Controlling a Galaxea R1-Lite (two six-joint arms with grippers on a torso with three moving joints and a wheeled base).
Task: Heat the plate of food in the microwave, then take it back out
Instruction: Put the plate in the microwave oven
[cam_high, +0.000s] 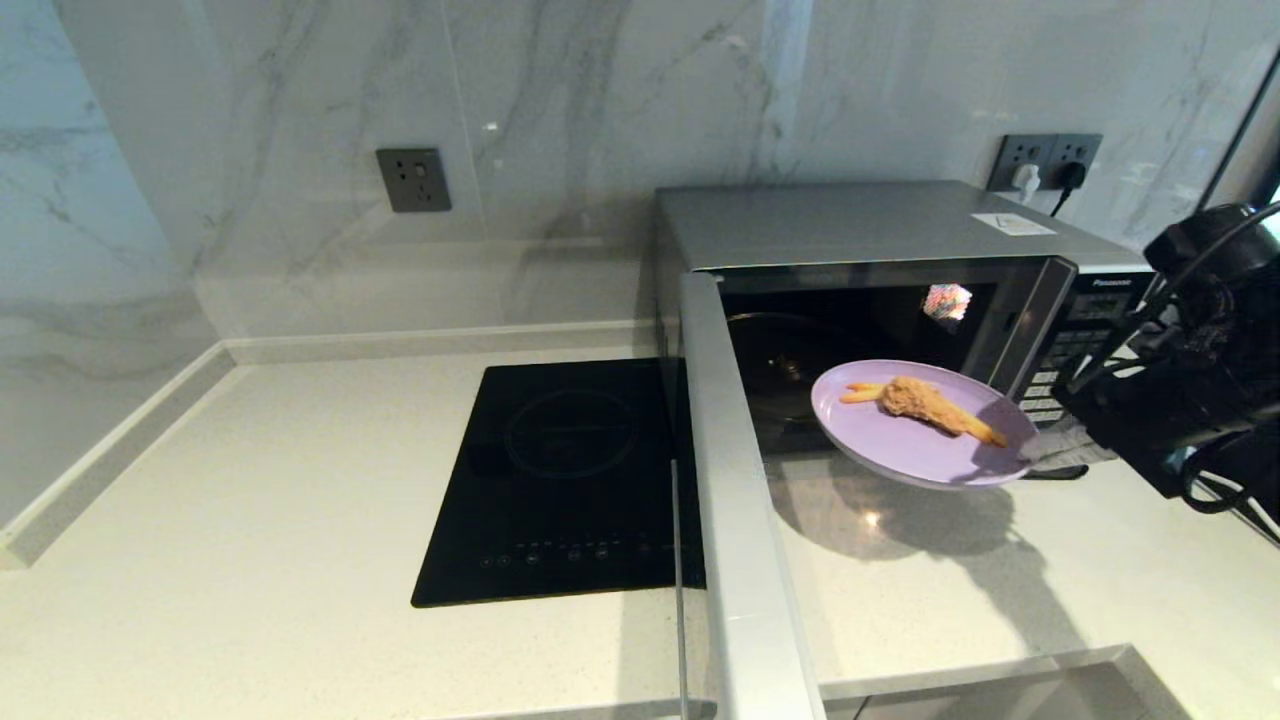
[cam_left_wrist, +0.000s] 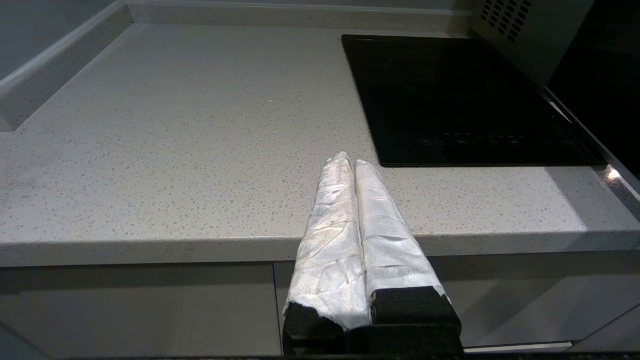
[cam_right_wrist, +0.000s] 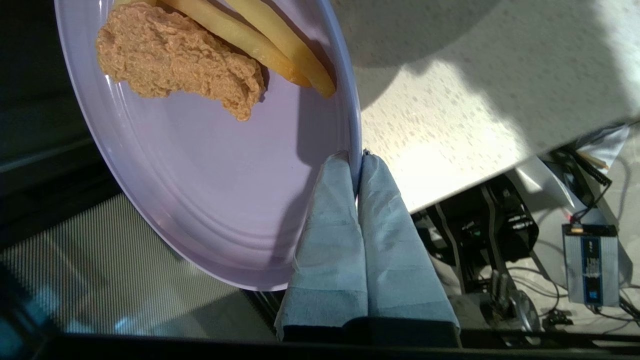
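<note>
The lavender plate of food (cam_high: 915, 435) hangs in the air just in front of the microwave's open cavity, with fries and a brown chicken piece (cam_high: 925, 400) on it. My right gripper (cam_high: 1040, 455) is shut on the plate's right rim; in the right wrist view the rim (cam_right_wrist: 356, 145) sits pinched between the taped fingers (cam_right_wrist: 330, 225). The silver microwave (cam_high: 860, 225) stands at the back right with its door (cam_high: 735, 520) swung wide toward me. My left gripper (cam_left_wrist: 348, 162) is shut and empty, parked off the counter's front edge, out of the head view.
A flat black induction cooktop (cam_high: 565, 480) is set into the counter left of the microwave door. Wall sockets (cam_high: 1045, 160) with plugs sit behind the microwave. The counter's front edge (cam_left_wrist: 150, 245) runs below the left gripper.
</note>
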